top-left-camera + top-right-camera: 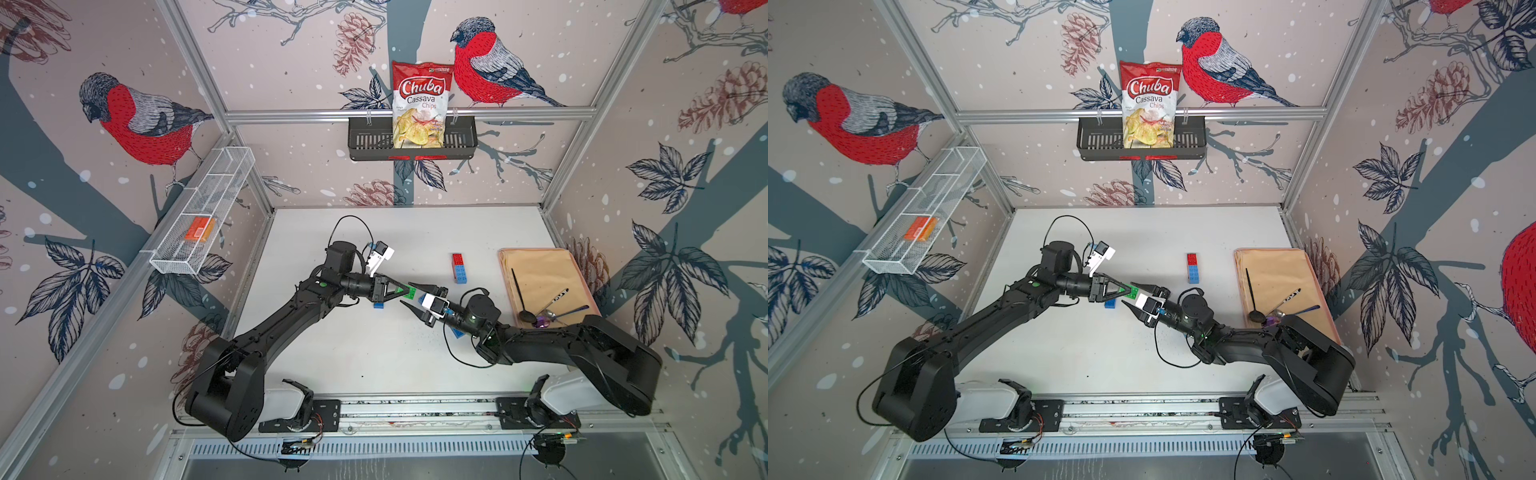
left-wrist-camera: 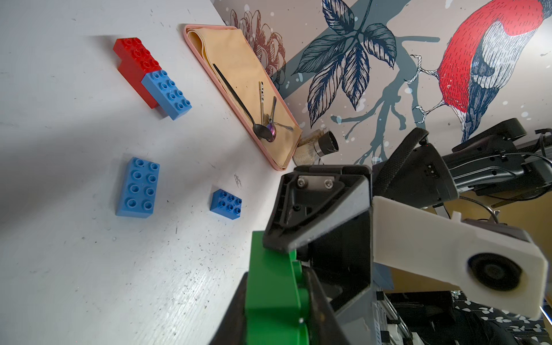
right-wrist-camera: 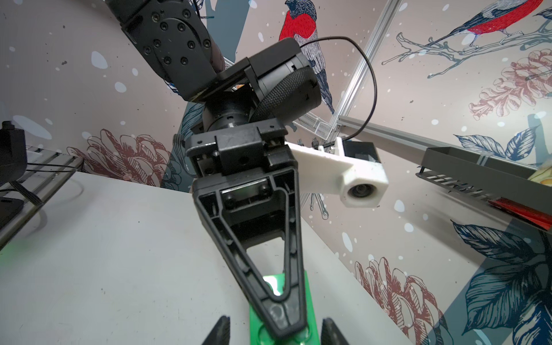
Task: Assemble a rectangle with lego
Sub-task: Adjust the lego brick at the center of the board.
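Bag [image 1: 419, 104] way behind both grippers reads "Chuba Cassava Chips", left gripper [image 3: 283, 316] pinches the green brick [image 2: 268, 298], right gripper [image 1: 407, 294] sits spread either side of it, blue brick [image 1: 378, 305] half-hidden under the left one, red-blue stack [image 1: 459, 268] just past the right.

This is a robot test cell in a lab, not a lived-in room. A black left arm [image 1: 270, 328] and right arm [image 1: 540, 336] are mounted on a rail [image 1: 415, 406] along the front edge of a white desk [image 1: 374, 361]. An aluminium frame [image 1: 291, 114] boxes the desk in. The walls [image 1: 141, 120] carry a bullfinch-and-pinecone print, probably wallpaper on panels, though the material is hard to judge. The props look staged: lego bricks [image 1: 459, 268], spoons [image 1: 528, 315] on a tray [image 1: 540, 262], a chips bag [image 1: 422, 104] in a black basket [image 1: 365, 141], and a white mesh basket [image 1: 208, 199] on the side wall.
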